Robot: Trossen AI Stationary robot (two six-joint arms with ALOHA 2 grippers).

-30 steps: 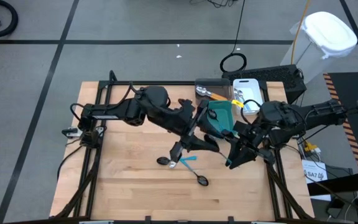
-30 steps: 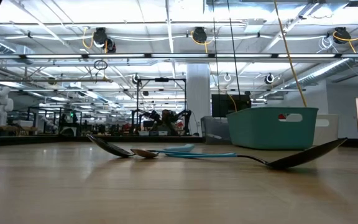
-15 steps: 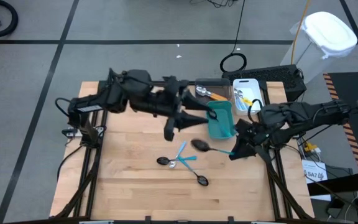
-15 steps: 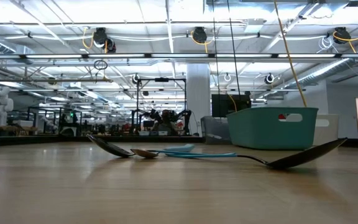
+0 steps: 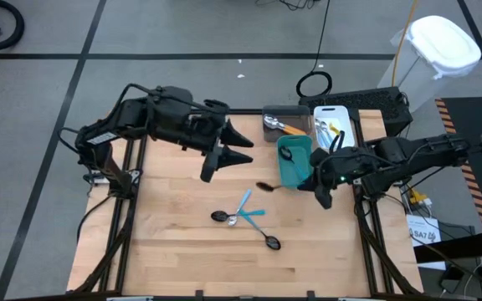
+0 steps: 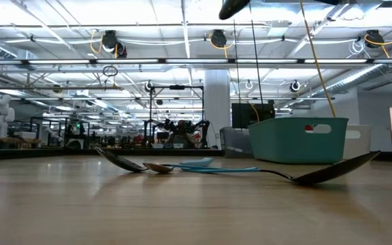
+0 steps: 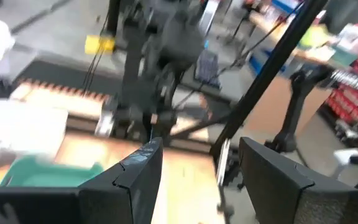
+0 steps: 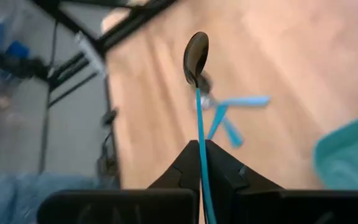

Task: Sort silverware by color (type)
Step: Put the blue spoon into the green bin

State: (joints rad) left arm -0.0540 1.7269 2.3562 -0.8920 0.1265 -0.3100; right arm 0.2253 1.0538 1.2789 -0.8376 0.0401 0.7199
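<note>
My right gripper (image 5: 315,183) (image 8: 201,163) is shut on a spoon with a light-blue handle and a dark bowl (image 5: 265,186) (image 8: 196,52), held in the air beside the teal bin (image 5: 296,160). My left gripper (image 5: 245,149) (image 7: 197,171) is open and empty, raised over the table's far-left part. Three crossed spoons with light-blue handles (image 5: 248,209), two with black bowls and one with a small silver bowl, lie flat on the wood. In the low view they lie in a row (image 6: 182,166). My right gripper pinches the spoon's light-blue handle (image 8: 200,140) between its two fingers (image 8: 182,169), at the end away from the bowl. The fingers lie along the handle, coming from the table's right. The spoon is lifted clear, sticking out past the fingertips with its bowl toward the table's left.
A gray bin (image 5: 281,122) with orange-handled pieces and a white bin (image 5: 333,125) stand at the far edge behind the teal bin (image 6: 298,139). Bare wood (image 5: 174,242) lies to the near left. Black frame rails (image 5: 124,226) run along the table's sides.
My left gripper has drawn back from the utensils at mid-table, moving toward the far-left. My right gripper, with the blue-handled spoon, has moved down and toward the far edge, next to the teal bin. The utensils on the wood have stayed put.
</note>
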